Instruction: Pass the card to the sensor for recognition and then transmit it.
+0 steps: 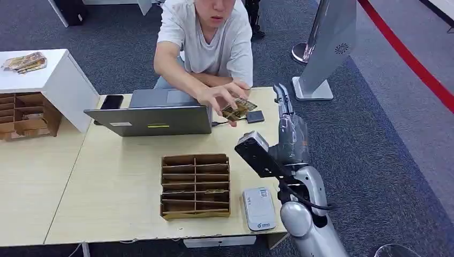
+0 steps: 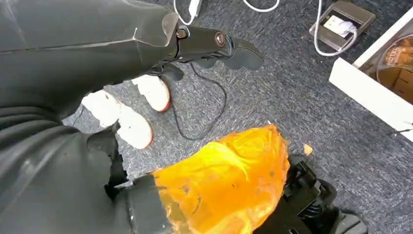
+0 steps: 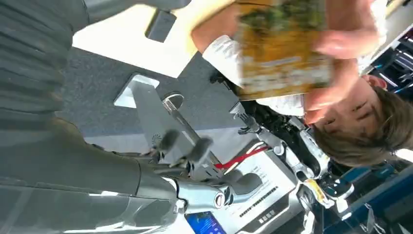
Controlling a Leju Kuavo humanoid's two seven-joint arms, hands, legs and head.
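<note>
From the head view the right hand (image 1: 284, 104) reaches empty and spread toward the card (image 1: 239, 108) a person's hand (image 1: 219, 96) holds beside the laptop (image 1: 155, 119), while the left wrist view shows the left hand (image 2: 214, 46) open over carpet.

Head view looks down on the table (image 1: 123, 187); wrist views sit close behind each hand.

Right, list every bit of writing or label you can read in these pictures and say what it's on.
None reads clearly.
White device on the table: blue print near its lower edge, too small to read.
Laptop: pale and yellow stickers, unreadable.
Card in the person's hand: printed picture, blurred.
White machine panel: rows of dark print, blurred.
</note>
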